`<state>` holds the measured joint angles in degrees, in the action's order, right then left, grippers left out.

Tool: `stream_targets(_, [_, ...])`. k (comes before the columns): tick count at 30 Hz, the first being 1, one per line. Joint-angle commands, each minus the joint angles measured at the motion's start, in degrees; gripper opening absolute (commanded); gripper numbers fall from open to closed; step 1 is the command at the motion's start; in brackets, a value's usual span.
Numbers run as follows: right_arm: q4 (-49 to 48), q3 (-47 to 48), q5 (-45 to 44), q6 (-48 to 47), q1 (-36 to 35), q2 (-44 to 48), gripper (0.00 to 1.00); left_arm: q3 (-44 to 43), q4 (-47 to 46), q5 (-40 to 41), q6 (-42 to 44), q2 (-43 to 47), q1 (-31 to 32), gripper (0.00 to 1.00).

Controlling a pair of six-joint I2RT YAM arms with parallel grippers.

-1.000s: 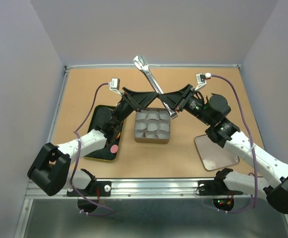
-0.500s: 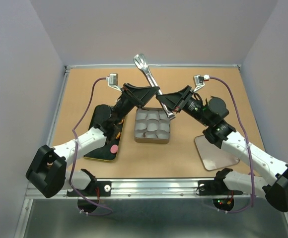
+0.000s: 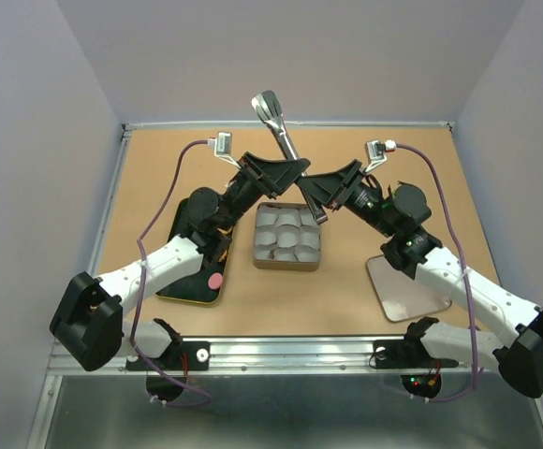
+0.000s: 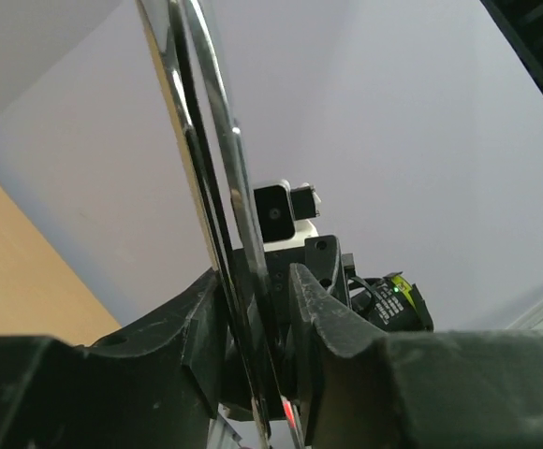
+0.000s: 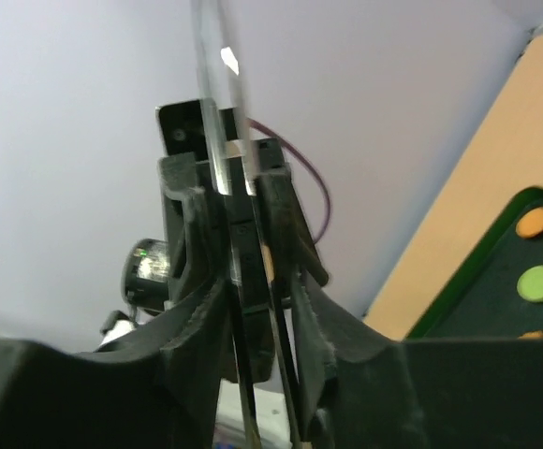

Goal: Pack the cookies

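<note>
Tan board tabletop (image 3: 159,159), boxed in by pale lilac walls, carries a square tin (image 3: 287,267) lined with white paper cups (image 3: 287,234) at its centre, a dark green tray (image 3: 173,297) just to the left and a loose lid (image 3: 407,292) well to the right. Above the tin a pair of steel tongs (image 3: 281,140) is held upright and tilted, with the left gripper (image 3: 288,171) and right gripper (image 3: 307,184) meeting on its shaft. In each wrist view the fingers press against the twin blades, so both claws look clamped on the tongs. The cookies (image 5: 536,282) lie in the tray, none yet visible in the cups. Orange and yellow-green rounds show past the right wrist, and a pink cookie (image 3: 215,280) sits near the tray's near end. These pieces look thin, light and brittle, likely to crack under a hard pinch and to skid on the tray floor. They are probably best taken across the flat faces or opposite edges with the tong tips, squeezed only gently. The polished tongs are stiff but slick and could twist in the fingers, so a hold low on the shaft seems safest.
</note>
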<state>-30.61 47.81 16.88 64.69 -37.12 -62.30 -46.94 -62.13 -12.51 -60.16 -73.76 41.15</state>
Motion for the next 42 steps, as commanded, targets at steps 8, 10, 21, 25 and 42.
stream_targets(8, [-0.7, -2.9, 5.3, -1.7, -0.3, 1.6, 0.91, -12.5, 16.6, -0.1, 12.9, 1.9, -0.4, 0.36])
stream_targets(10, [2.4, -3.7, 4.3, -2.7, -0.3, 3.3, 0.93, -13.4, 19.1, -0.8, 14.4, 1.9, -1.1, 0.36])
stream_targets(21, [11.7, -4.8, -0.7, -8.3, -0.4, 9.8, 0.87, -13.1, 24.0, -8.2, 15.5, 2.7, -5.4, 0.35])
stream_targets(25, [10.2, -4.9, 1.0, -7.9, -0.3, 7.9, 0.75, -13.0, 24.1, -9.4, 15.4, 2.7, -5.4, 0.35])
stream_targets(42, [5.8, -2.1, 0.8, -6.4, -0.4, 3.3, 0.24, -12.6, 22.3, -11.4, 12.6, 1.0, -5.2, 0.4])
